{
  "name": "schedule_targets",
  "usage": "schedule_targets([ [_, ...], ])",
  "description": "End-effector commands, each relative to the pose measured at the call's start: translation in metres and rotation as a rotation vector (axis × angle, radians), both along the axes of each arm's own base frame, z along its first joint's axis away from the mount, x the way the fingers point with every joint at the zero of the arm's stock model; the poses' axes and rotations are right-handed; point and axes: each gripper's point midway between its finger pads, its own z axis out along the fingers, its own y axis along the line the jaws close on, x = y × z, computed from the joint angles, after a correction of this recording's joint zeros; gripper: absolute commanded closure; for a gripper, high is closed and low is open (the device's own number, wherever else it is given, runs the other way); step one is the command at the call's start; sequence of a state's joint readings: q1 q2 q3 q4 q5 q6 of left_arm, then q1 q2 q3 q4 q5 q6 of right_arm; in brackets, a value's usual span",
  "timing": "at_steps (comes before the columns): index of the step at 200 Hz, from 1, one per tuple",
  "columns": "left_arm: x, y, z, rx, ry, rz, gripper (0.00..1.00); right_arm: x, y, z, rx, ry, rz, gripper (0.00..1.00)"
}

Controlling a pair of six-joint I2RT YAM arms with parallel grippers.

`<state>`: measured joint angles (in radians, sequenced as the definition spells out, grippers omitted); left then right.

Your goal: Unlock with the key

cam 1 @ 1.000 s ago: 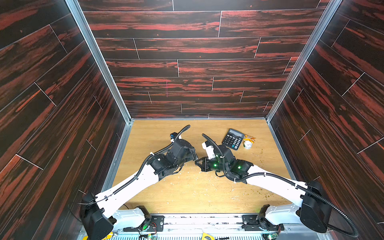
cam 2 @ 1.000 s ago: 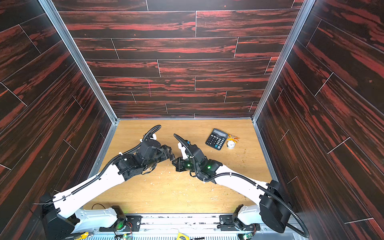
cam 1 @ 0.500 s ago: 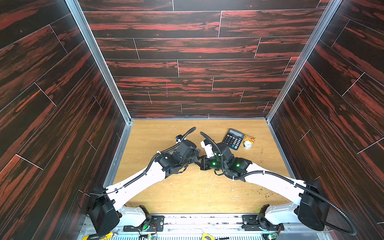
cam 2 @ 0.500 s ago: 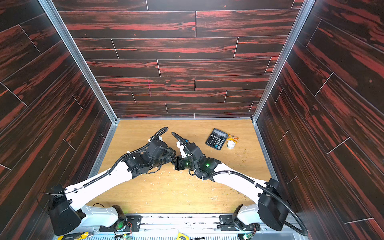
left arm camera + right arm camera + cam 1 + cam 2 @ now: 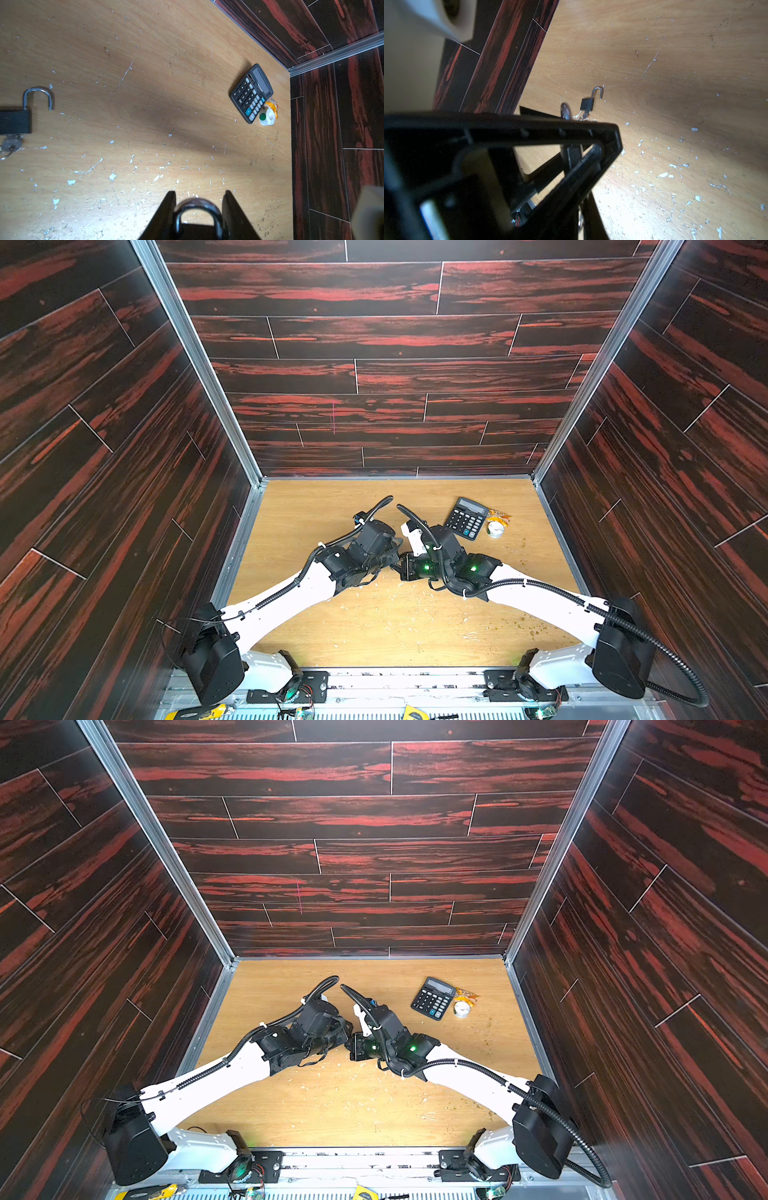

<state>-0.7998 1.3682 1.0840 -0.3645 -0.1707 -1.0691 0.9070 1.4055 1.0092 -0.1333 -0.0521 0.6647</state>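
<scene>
The left claw [image 5: 199,195] has swung right to meet the right claw [image 5: 401,567] over the middle of the table [image 5: 374,635]. It pinches the padlock [image 5: 197,231] there, shackle [image 5: 197,202] showing between its fingers [image 5: 166,216]. The right claw is pressed together; what it holds I cannot tell.

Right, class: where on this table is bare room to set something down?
Bare: back-left table between wall and left arm; front middle between both arms. Crowded: centre, where left gripper, clamping a padlock, meets right gripper; back-right corner with calculator and white roll.
</scene>
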Motion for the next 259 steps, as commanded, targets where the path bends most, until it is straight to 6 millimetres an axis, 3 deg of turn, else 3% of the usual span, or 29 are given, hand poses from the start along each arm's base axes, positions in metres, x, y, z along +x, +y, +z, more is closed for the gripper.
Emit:
schedule_targets([
  [1, -0.005, -0.002, -0.011, -0.018, 0.032, 0.003, 0.68, 0.007, 0.013, 0.022, 0.067, -0.045, 0.006, 1.00],
  [15, -0.004, 0.000, -0.013, -0.023, 0.037, 0.015, 0.73, 0.007, 0.013, 0.024, 0.076, -0.049, 0.007, 1.00],
  [46, -0.004, 0.001, -0.008, -0.051, 0.020, 0.024, 1.00, 0.004, 0.017, 0.032, 0.114, -0.053, 0.032, 1.00],
  [89, -0.010, 0.002, -0.001, -0.101, -0.007, 0.006, 1.00, -0.006, 0.020, 0.063, 0.372, 0.033, 0.122, 1.00],
  [111, -0.015, 0.003, 0.002, -0.137, -0.025, -0.003, 1.00, -0.021, 0.023, 0.084, 0.509, 0.060, 0.230, 1.00],
  [131, -0.013, 0.005, 0.008, -0.171, -0.055, 0.003, 1.00, -0.030, 0.025, 0.091, 0.570, 0.085, 0.290, 1.00],
  [187, -0.012, 0.012, 0.022, -0.238, -0.099, 0.006, 1.00, -0.035, 0.017, 0.085, 0.669, 0.158, 0.317, 1.00],
  [238, -0.007, 0.029, 0.048, -0.116, -0.216, -0.005, 1.00, -0.019, 0.008, 0.054, 0.405, 0.074, 0.181, 1.00],
  [259, -0.004, 0.047, 0.060, -0.001, -0.313, -0.010, 1.00, -0.013, -0.003, 0.039, 0.311, 0.045, 0.124, 0.77],
])
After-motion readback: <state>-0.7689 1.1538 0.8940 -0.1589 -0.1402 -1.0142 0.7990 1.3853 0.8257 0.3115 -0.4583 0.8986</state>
